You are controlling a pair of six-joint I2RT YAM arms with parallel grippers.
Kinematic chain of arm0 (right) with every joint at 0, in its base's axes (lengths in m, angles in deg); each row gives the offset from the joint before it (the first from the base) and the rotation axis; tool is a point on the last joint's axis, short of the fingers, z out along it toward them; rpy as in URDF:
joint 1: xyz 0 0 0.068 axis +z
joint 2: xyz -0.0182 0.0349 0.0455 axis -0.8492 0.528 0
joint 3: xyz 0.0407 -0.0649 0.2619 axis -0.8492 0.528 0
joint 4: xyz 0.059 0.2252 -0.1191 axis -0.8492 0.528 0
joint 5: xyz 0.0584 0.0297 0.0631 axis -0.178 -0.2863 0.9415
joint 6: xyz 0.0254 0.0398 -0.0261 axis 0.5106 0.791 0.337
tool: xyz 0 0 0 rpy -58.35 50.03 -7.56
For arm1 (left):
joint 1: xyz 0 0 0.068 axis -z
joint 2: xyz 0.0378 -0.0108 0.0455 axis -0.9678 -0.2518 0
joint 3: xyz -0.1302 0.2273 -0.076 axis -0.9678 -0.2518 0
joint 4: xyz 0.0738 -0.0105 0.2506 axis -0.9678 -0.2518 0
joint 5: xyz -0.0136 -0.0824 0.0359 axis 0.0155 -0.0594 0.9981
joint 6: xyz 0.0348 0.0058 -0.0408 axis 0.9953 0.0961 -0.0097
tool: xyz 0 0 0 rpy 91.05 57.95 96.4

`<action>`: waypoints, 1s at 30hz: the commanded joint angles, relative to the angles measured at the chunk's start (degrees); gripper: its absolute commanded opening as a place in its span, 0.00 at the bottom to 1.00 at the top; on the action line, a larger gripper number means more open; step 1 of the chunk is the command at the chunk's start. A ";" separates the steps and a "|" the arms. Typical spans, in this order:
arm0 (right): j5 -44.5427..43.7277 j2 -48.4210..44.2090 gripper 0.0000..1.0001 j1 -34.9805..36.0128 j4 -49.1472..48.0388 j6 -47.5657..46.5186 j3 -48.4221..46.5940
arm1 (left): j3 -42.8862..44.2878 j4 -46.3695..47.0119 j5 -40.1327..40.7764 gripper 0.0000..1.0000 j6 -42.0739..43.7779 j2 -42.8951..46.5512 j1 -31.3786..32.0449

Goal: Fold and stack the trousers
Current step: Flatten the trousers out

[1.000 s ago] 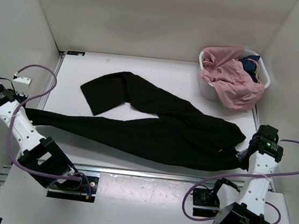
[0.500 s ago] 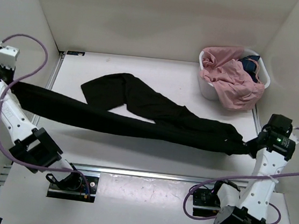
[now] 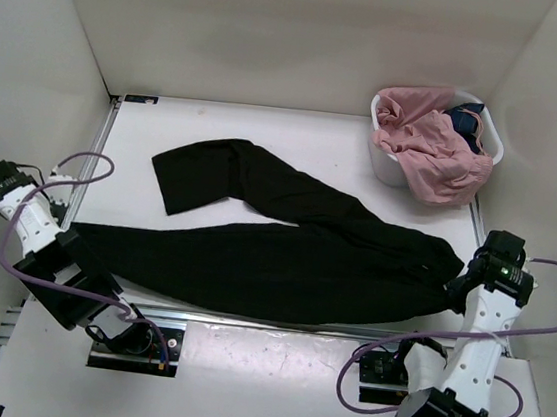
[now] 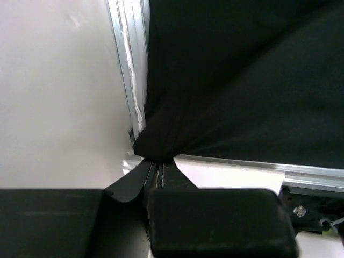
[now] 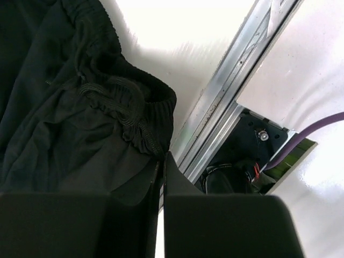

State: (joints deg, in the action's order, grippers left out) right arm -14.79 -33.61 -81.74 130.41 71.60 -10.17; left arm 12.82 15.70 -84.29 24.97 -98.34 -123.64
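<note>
While both arms stand at opposite ends of the garment, the trousers (image 3: 283, 259) are held up at both ends, with only part of them lying on the table (image 3: 316, 142), on the side of the white basket (image 3: 384, 165) that faces the arm bases, reaching from just short of the basket to far left of it. The elastic waistband (image 5: 126, 110) is the end closest to the basket. From the waistband, one leg runs straight away to the left of the basket. The other leg bends toward the back wall, and its hem (image 3: 174, 174) lies flat well left of the basket and slightly nearer than it. The left gripper (image 4: 156, 164) is at the point of the garment farthest from the basket; its fingers are pressed together on the end of the straight leg, with the cloth bunched to a point at the tips. The right gripper (image 5: 163, 158) is on the near side of the basket, beside the aluminium rail (image 5: 226, 102). Its fingers are closed with only a hairline between them, and the waistband edge is pinched at the tips. A pink garment (image 3: 432, 141) fills the basket and drapes over its near rim. A dark blue garment (image 3: 467, 119) shows at the far side of the basket.
</note>
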 commanded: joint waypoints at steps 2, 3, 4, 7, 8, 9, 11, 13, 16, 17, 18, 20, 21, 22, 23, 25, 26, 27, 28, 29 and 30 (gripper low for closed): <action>0.50 -4.42 0.00 -0.29 2.33 1.84 2.39 | -7.40 2.58 6.45 0.14 2.88 3.82 -1.95; 0.50 -5.91 0.00 -0.29 2.33 1.85 3.36 | -8.99 3.19 7.06 0.14 3.50 3.82 -3.18; 1.02 -5.93 0.00 -0.29 2.33 2.46 4.24 | -11.35 3.98 7.07 0.14 3.50 3.82 -3.19; 3.56 -3.57 0.00 -0.29 -2.49 2.99 5.56 | -8.24 5.31 5.41 0.14 2.02 -0.63 -2.06; 4.36 -1.90 0.00 -0.29 -5.55 2.99 4.52 | -5.69 5.31 5.40 0.14 0.62 -2.40 -1.35; 5.15 1.95 0.00 -0.29 -7.23 2.99 2.25 | -2.70 4.70 4.79 0.14 -0.88 -4.16 -0.47; 7.08 8.27 0.00 -0.29 -11.79 3.52 -1.10 | 8.19 3.30 2.16 0.14 -5.27 -9.52 2.25; 8.58 12.25 0.00 -0.29 -13.48 3.52 -8.64 | 16.71 -0.74 -0.30 0.14 -9.22 -13.21 4.79; 9.11 18.15 0.00 -0.29 -12.26 3.52 -20.57 | 33.15 -6.70 -2.24 0.14 -11.78 -19.11 6.04; 8.50 18.85 0.00 -0.29 -11.22 2.91 -22.80 | 38.75 -7.69 -2.25 0.14 -12.49 -20.69 6.04; 7.98 19.56 0.00 -0.29 -10.68 2.90 -24.48 | 40.38 -8.31 -2.25 0.14 -12.49 -20.70 6.04; 7.97 19.56 0.00 -0.29 -9.81 2.29 -26.16 | 41.01 -8.92 -1.02 0.14 -11.88 -21.23 6.04; 7.97 18.78 0.00 -0.29 -9.10 2.29 -25.64 | 38.40 -8.93 -1.02 0.14 -10.92 -20.10 6.04; 7.97 18.16 0.00 -0.29 -9.10 2.29 -24.77 | 36.54 -8.93 -0.23 0.14 -10.91 -19.39 6.04; 7.97 16.42 0.00 -0.29 -9.10 2.29 -23.45 | 34.44 -8.32 0.30 0.14 -9.35 -18.51 6.04; 7.97 13.17 0.00 -0.29 -7.87 2.29 -18.64 | 27.24 -7.01 1.18 0.14 -7.84 -15.79 6.04; 7.10 12.02 0.00 -0.29 -7.86 2.29 -17.04 | 24.69 -6.39 2.31 0.14 -6.27 -14.82 6.04; 6.39 10.79 0.00 -0.29 -6.21 2.29 -13.80 | 19.88 -5.07 4.32 0.14 -5.73 -13.25 6.04; 5.60 8.77 0.00 -0.29 -5.50 2.29 -12.38 | 17.48 -4.28 5.47 0.14 -5.20 -12.45 6.04; 4.73 7.80 0.00 -0.29 -4.80 1.59 -10.97 | 15.10 -3.57 6.62 0.14 -4.68 -11.74 6.04; 3.24 6.74 0.00 -0.29 -3.92 1.58 -9.65 | 10.99 -2.78 8.37 0.14 -3.89 -11.04 5.34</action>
State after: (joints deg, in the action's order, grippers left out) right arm -6.88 -24.34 -81.70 123.46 74.29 -22.30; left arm 29.54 10.72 -81.61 17.95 -113.45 -117.26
